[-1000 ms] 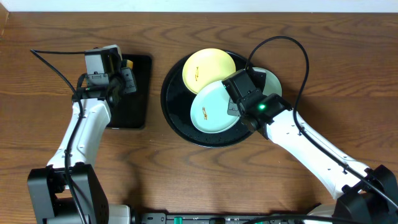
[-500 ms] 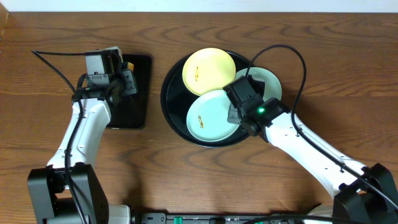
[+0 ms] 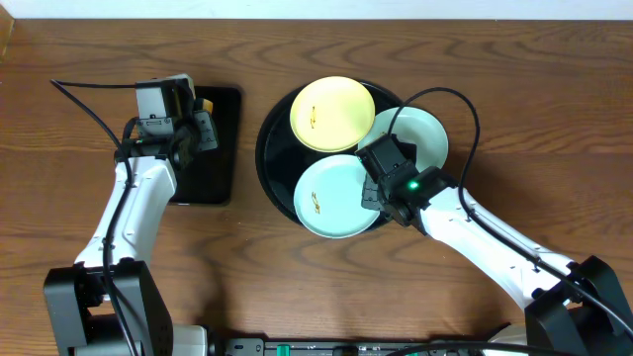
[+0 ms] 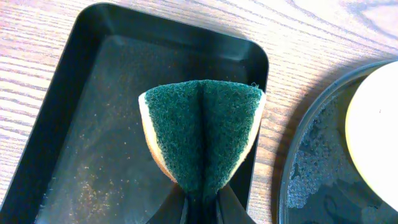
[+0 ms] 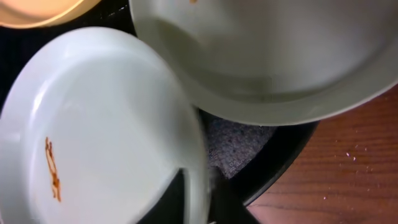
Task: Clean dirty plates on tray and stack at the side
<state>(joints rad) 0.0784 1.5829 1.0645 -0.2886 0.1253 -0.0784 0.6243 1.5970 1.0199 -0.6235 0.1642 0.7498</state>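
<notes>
The round black tray [image 3: 277, 148] holds a pale yellow plate [image 3: 331, 114] at the back and a mint-blue plate [image 3: 425, 133] at the right. My right gripper [image 3: 371, 188] is opening at the rim of a second mint-blue plate [image 3: 331, 196] with a brown smudge, over the tray's front edge. In the right wrist view that plate [image 5: 93, 143] fills the left and the other mint plate [image 5: 267, 56] the top. My left gripper [image 3: 203, 124] is shut on a green-and-yellow sponge [image 4: 202, 134] over the rectangular black tray [image 4: 93, 124].
The rectangular black tray [image 3: 208, 148] lies left of the round tray on the wooden table [image 3: 247, 277]. The round tray's wet rim [image 4: 311, 168] shows at the right of the left wrist view. Black cables loop over both arms.
My right gripper has drawn the smudged mint-blue plate toward the tray's front edge, uncovering more of the right mint plate. The left arm has not moved.
</notes>
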